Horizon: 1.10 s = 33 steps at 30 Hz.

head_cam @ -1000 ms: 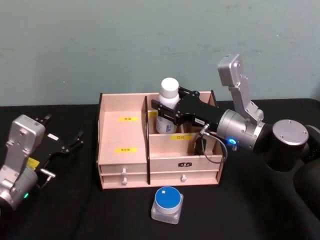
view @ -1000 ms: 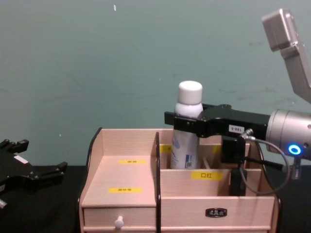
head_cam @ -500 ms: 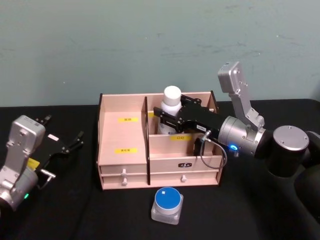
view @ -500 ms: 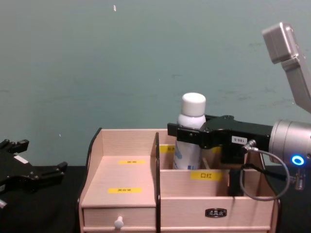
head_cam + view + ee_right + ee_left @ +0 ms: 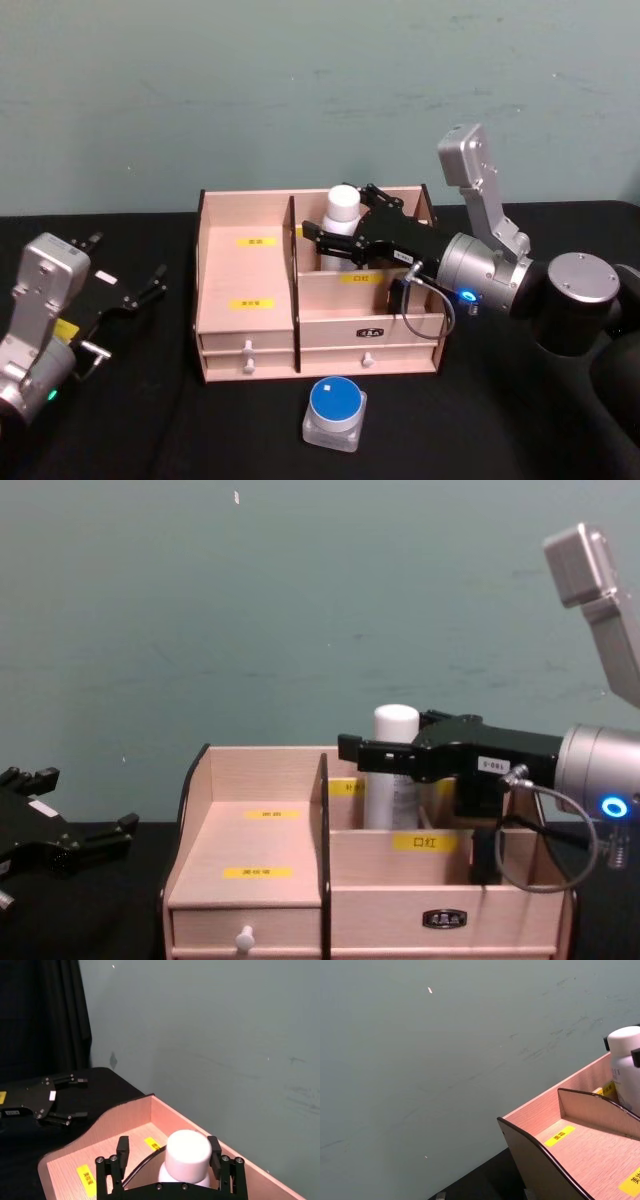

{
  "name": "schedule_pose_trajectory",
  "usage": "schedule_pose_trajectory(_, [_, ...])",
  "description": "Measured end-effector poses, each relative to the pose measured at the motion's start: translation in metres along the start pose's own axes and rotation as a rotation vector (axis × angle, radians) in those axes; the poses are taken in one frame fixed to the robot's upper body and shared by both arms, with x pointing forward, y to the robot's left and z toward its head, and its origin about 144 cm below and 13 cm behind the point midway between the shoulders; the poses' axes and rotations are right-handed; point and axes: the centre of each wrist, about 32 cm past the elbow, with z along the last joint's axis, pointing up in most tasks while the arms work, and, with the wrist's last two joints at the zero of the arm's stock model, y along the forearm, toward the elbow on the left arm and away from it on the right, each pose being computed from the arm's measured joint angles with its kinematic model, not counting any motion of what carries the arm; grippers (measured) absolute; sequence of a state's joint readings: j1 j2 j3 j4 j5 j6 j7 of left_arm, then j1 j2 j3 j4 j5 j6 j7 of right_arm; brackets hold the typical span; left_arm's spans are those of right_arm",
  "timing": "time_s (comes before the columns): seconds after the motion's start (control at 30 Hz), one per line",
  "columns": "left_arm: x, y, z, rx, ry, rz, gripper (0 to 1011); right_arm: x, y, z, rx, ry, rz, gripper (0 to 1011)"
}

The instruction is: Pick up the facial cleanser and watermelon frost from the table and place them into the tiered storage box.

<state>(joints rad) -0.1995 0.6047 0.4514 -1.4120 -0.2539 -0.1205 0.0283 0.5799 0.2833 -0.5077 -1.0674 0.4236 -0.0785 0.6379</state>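
Observation:
A white bottle with a white cap (image 5: pixel 342 205) stands upright in the back middle compartment of the tiered storage box (image 5: pixel 246 318), also seen at the bottle (image 5: pixel 394 770). My right gripper (image 5: pixel 340 216) is open around its cap, with a gap beside the fingers (image 5: pixel 122 1150). A clear square jar with a blue lid (image 5: pixel 335 408) sits on the table in front of the box. I cannot tell which is the facial cleanser and which the watermelon frost. My left gripper (image 5: pixel 125 270) rests open at the left, away from the box.
The black table (image 5: pixel 500 420) has free room around the jar and to the box's left. A teal wall (image 5: pixel 300 90) stands close behind the box. The box's left stepped shelves (image 5: pixel 250 850) hold nothing. My right arm (image 5: pixel 560 290) stretches across the box's right side.
The right gripper lowered the white bottle down into the back compartment and its fingers spread apart from the cap. The left arm stayed put.

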Motion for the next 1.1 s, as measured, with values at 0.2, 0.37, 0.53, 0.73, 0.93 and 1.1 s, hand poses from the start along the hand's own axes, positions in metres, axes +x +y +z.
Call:
schedule_pose_trajectory(0.2, [0.0, 0.0, 0.0, 0.0, 0.0, 0.0, 1010, 0.001, -0.007, 0.011, 0.036, -0.014, 0.006, 1002])
schedule_pose_trajectory(0.37, [0.0, 0.0, 0.0, 0.0, 0.0, 0.0, 1009, -0.002, -0.017, 0.035, 0.064, -0.066, 0.011, 1002])
schedule_pose_trajectory(0.53, [0.0, 0.0, 0.0, 0.0, 0.0, 0.0, 1010, -0.017, -0.036, 0.068, 0.106, -0.134, 0.048, 1002])
schedule_pose_trajectory(0.73, [0.0, 0.0, 0.0, 0.0, 0.0, 0.0, 1010, -0.04, -0.064, 0.085, 0.136, -0.157, 0.106, 1003])
schedule_pose_trajectory(0.93, [0.0, 0.0, 0.0, 0.0, 0.0, 0.0, 1010, -0.062, -0.091, 0.079, 0.128, -0.126, 0.16, 1002])
schedule_pose_trajectory(1.1, [0.0, 0.0, 0.0, 0.0, 0.0, 0.0, 1010, -0.077, -0.105, 0.056, 0.087, -0.075, 0.191, 1002])
